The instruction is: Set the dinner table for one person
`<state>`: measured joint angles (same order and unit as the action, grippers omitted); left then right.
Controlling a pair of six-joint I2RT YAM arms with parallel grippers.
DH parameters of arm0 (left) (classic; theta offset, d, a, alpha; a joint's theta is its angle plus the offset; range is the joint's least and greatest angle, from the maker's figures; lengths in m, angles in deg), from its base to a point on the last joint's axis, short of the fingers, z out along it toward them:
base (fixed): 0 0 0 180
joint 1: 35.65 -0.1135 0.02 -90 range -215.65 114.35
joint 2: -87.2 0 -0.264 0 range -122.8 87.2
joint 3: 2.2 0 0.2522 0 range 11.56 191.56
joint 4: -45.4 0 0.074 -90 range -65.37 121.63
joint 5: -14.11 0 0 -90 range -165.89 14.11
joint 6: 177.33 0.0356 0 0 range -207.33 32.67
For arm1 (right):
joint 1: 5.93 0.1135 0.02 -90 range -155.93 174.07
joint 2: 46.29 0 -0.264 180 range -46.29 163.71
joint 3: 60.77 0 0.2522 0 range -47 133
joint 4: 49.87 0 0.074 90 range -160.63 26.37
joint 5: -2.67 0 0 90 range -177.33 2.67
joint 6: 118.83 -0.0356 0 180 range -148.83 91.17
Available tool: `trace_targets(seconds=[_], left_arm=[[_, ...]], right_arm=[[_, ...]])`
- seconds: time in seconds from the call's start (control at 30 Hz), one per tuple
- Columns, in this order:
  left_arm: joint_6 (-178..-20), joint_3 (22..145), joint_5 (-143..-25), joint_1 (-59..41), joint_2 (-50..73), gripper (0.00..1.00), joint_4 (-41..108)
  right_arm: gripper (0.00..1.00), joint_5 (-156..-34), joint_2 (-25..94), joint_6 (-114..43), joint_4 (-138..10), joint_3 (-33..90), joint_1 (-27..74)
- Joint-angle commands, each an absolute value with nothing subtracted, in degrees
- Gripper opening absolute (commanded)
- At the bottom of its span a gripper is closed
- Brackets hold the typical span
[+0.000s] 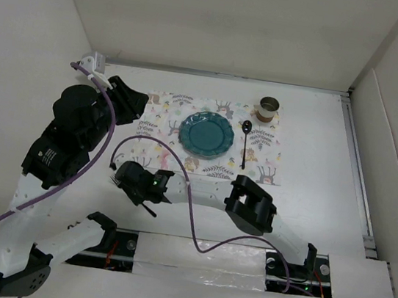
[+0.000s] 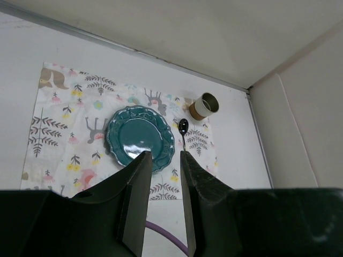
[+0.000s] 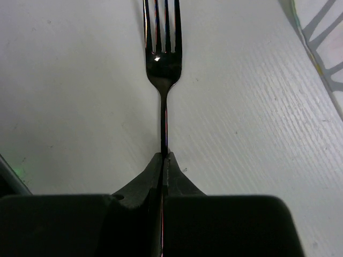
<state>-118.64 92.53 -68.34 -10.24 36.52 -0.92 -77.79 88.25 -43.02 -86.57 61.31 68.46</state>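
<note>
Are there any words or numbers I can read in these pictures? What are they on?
No text here can be read.
On the left arm: tiny white marks on a black joint, too small to read.
On the placemat: only animal and leaf pictures, no letters.
On the cup: a plain tan band, no words.
On the fork in the right hand: no stamp showing.

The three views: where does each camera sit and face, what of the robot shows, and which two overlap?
Top external: above and behind the robot, looking down on the dinner table; left arm and right arm show.
Left wrist: on the raised left arm, facing down at the plate; open left gripper shows.
Right wrist: low over the table, facing along the fork in the shut right gripper.
Shared: first two both show plate, spoon, cup.
</note>
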Motion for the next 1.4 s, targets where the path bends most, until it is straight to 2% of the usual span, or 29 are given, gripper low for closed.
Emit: trace_targets(seconds=[0.0,0.23,0.5,0.83,1.37], left_arm=[[-118.4,91.5,-68.2,-10.1,37.4,0.25,0.3],[-116.1,92.3,-64.5,-10.1,35.9,0.25,-0.3],[-115.2,87.7,-62.1,-9.5,36.3,0.27,0.3],[-116.1,83.6,-63.3,-8.4,36.6,0.27,0.7],[-116.0,81.5,-62.5,-8.4,37.3,0.26,0.7]], right_arm=[[0.0,-75.8,84.9,-46.0,-88.8,64.0,67.7],[0.0,-76.8,77.1,-58.1,-86.4,64.7,57.2],[0.0,-74.6,85.2,-69.4,-88.1,72.8,46.6],[0.0,-73.5,93.4,-80.1,-88.4,81.4,44.3],[0.0,-72.7,98.8,-81.8,-89.4,80.7,44.3]])
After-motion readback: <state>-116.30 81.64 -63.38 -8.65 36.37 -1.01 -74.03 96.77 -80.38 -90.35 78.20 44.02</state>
